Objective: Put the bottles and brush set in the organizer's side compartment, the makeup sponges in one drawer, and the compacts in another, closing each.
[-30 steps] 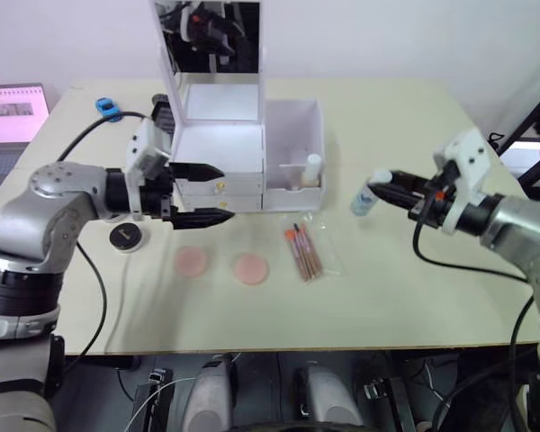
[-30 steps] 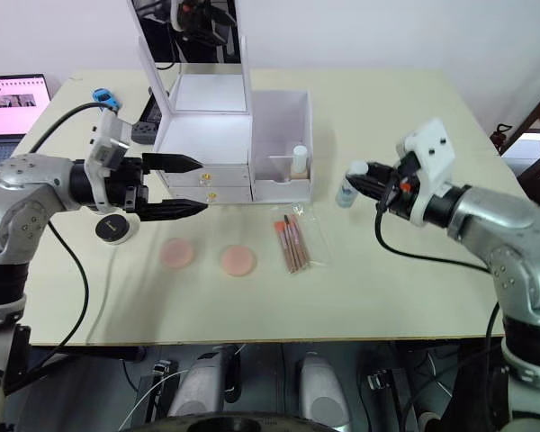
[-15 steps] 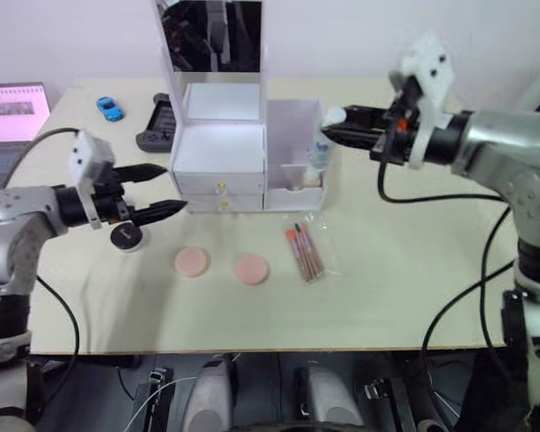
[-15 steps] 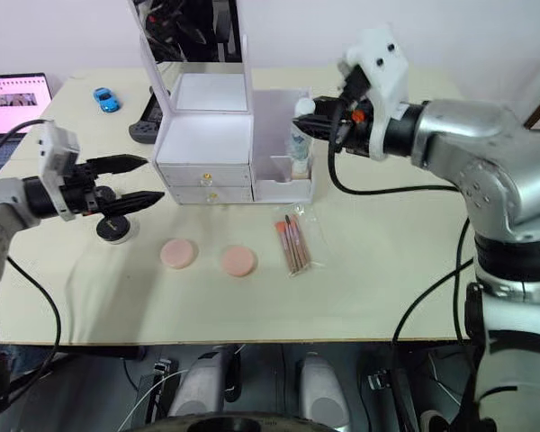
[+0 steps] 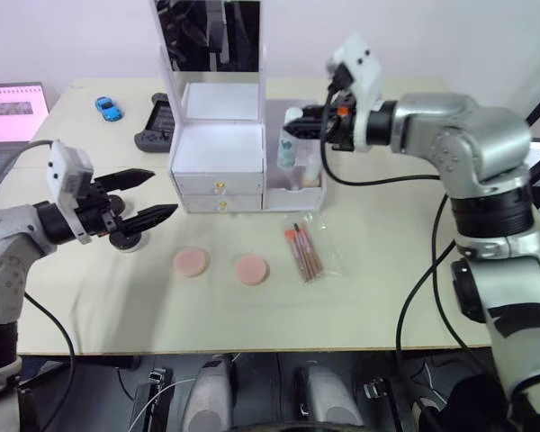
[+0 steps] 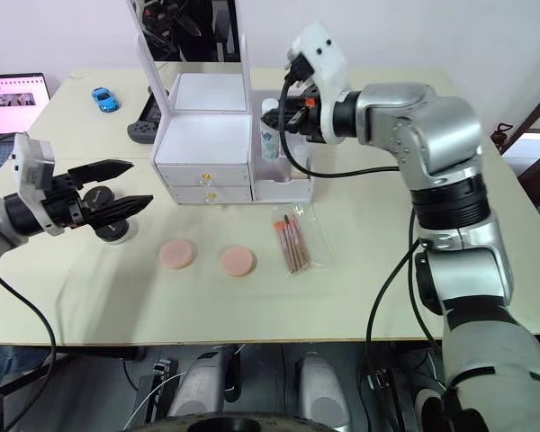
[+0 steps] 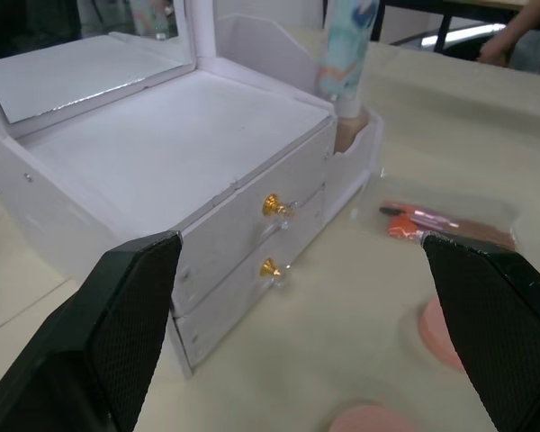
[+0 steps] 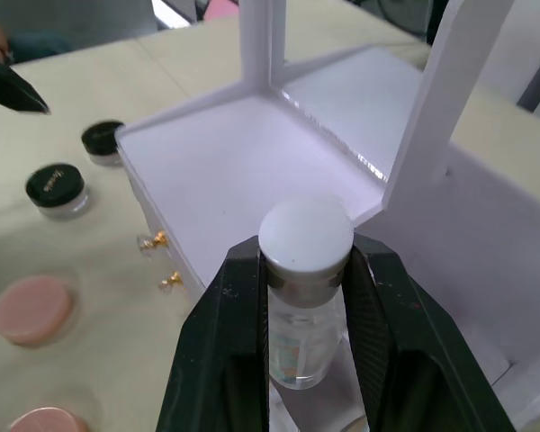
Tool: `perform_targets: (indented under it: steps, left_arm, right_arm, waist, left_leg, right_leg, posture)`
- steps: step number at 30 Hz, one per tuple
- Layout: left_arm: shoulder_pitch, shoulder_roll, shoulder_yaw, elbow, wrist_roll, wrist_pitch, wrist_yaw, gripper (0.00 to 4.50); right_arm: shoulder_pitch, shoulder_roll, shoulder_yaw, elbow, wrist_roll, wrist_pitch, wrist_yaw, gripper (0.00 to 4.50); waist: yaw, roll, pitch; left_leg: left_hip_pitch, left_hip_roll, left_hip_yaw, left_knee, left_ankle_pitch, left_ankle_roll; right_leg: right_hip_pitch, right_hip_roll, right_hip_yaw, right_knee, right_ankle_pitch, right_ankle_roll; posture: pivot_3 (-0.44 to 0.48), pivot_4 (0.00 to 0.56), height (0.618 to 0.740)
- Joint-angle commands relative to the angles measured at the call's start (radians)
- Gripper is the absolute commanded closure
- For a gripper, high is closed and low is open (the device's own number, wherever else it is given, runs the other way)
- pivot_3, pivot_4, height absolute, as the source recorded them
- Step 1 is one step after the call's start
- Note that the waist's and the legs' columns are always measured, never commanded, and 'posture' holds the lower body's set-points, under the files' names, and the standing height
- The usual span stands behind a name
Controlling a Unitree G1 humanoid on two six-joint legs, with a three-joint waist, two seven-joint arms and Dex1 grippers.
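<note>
Right end effector point(image 5: 294, 123) is at upper centre of the frame, clamped on the clear bottle point(image 5: 287, 148) just under its white cap, holding it upright over the side compartment point(image 5: 299, 135) of the organizer point(image 5: 220, 148). The bottle's lower part still hangs above the bin, not yet down inside the walls. The beige bottle point(image 5: 311, 167) stands in the lower front section of the same bin, just right of the clear one.

Left end effector point(image 5: 159, 196) is at mid-left, spread wide and holding nothing, hanging above the desk point(image 5: 414, 270) just left of the drawers. Both gold-knobbed drawers point(image 7: 274, 207) look shut. A compact point(image 5: 126, 241) sits on the desk right below the left fingers point(image 5: 153, 214); the right wrist view shows two compacts point(image 8: 56, 186) side by side there.

Two pink sponges point(image 5: 191, 262) lie flat at lower centre, near each other but apart. The brush set point(image 5: 308, 250) lies on the desk to their right, in front of the side compartment and apart from it.

Upper left: blue toy car point(image 5: 109, 109), black controller point(image 5: 153, 131), laptop point(image 5: 9, 112) at the frame edge.
</note>
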Motion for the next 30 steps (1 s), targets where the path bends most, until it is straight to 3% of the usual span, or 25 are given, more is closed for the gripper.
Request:
perform_targets:
  steps: [1,8,16,24,30]
  left_arm:
    - [0.01,0.007,0.034,-0.036,-0.02,-0.004,0.014,0.0]
    - [0.012,0.012,0.023,-0.038,-0.015,-0.01,0.02,0.0]
    - [-0.005,0.014,-0.006,-0.024,0.001,-0.019,0.012,0.0]
    - [-0.049,0.014,-0.029,0.019,0.018,-0.031,-0.008,0.0]
    - [-0.096,0.01,-0.061,0.072,0.035,-0.052,-0.03,0.0]
  right_arm:
    - [-0.03,0.047,-0.027,0.046,-0.038,-0.006,-0.035,3.87]
    - [0.013,0.121,-0.019,0.169,-0.132,-0.096,-0.066,3.87]
    - [0.071,0.146,-0.017,0.152,-0.176,-0.107,-0.06,3.87]
    - [0.077,0.103,-0.065,-0.01,-0.137,-0.022,-0.034,0.01]
    - [0.068,0.031,-0.162,-0.165,-0.06,0.089,-0.014,0.01]
  waist:
    - [0.0,0.0,0.0]
    - [-0.001,0.0,0.0]
    - [0.0,0.0,0.0]
    - [0.002,0.0,0.0]
    - [0.003,0.0,0.0]
  left_leg:
    - [0.0,0.0,0.0,0.0,0.0,0.0]
    - [-0.001,0.0,0.0,0.0,0.0,0.0]
    - [-0.002,0.0,0.0,0.0,0.0,0.0]
    - [-0.002,0.0,0.0,0.0,0.0,0.0]
    - [-0.002,0.0,0.0,0.0,0.0,0.0]
  right_leg:
    - [0.0,0.0,0.0,0.0,0.0,0.0]
    - [-0.001,0.0,0.0,0.0,0.0,0.0]
    - [-0.002,0.001,0.0,0.001,0.0,0.0]
    - [-0.002,0.001,0.0,0.001,0.0,0.0]
    - [-0.002,0.001,0.0,0.0,0.0,0.0]
  posture:
    - [0.0,0.15,0.74]
    - [0.0,0.15,0.74]
    - [0.0,0.15,0.74]
    - [0.0,0.15,0.74]
    - [0.0,0.15,0.74]
